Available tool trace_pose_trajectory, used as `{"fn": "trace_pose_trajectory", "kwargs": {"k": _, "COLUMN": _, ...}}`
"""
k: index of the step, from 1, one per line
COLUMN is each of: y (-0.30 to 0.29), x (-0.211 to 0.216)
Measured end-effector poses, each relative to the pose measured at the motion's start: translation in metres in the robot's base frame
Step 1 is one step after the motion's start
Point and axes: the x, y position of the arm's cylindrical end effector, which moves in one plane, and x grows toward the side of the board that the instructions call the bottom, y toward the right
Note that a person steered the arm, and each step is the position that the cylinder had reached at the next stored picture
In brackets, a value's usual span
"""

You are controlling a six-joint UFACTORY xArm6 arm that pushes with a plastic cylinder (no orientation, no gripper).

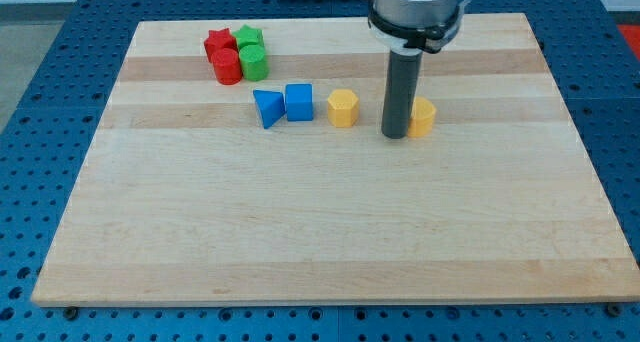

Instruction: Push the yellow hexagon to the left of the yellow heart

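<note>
One arm hangs straight down from the view's top, its grey collar and black ring above a dark, matt, round rod [403,92] that stands upright on the board. My tip [394,135] rests on the wood, touching or just beside the left flank of a yellow block [423,116], which is partly hidden behind the rod; what shows of it looks rounded, probably the yellow heart, though I cannot be sure of its shape. There are no jaws on this rig, only the rod, so nothing is open, closed or clamped.

The yellow hexagon [343,108] sits to the left of the rod, near it but apart, a short faceted prism with a flat top. It lies left of the other yellow block, with my tip between the two.

Further left, a blue cube [298,101] stands just beside a blue triangle [267,108], a wedge with its point toward the near edge; the two look to be touching.

At the far left, four pieces cluster tightly: a red star-like block [217,44], a red cylinder [228,66], a green star-like block [249,37] and a green cylinder [253,62].

All the blocks look like smooth, plain plastic. The wooden board [320,232] is pale with light and darker bands of grain running left to right, and it rests on a blue perforated table [30,102].
</note>
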Motion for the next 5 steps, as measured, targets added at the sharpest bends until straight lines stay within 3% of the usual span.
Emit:
{"fn": "trace_pose_trajectory", "kwargs": {"k": 2, "y": -0.095, "x": -0.013}}
{"fn": "trace_pose_trajectory", "kwargs": {"k": 3, "y": -0.109, "x": -0.035}}
{"fn": "trace_pose_trajectory", "kwargs": {"k": 4, "y": -0.103, "x": -0.047}}
{"fn": "trace_pose_trajectory", "kwargs": {"k": 5, "y": -0.062, "x": -0.047}}
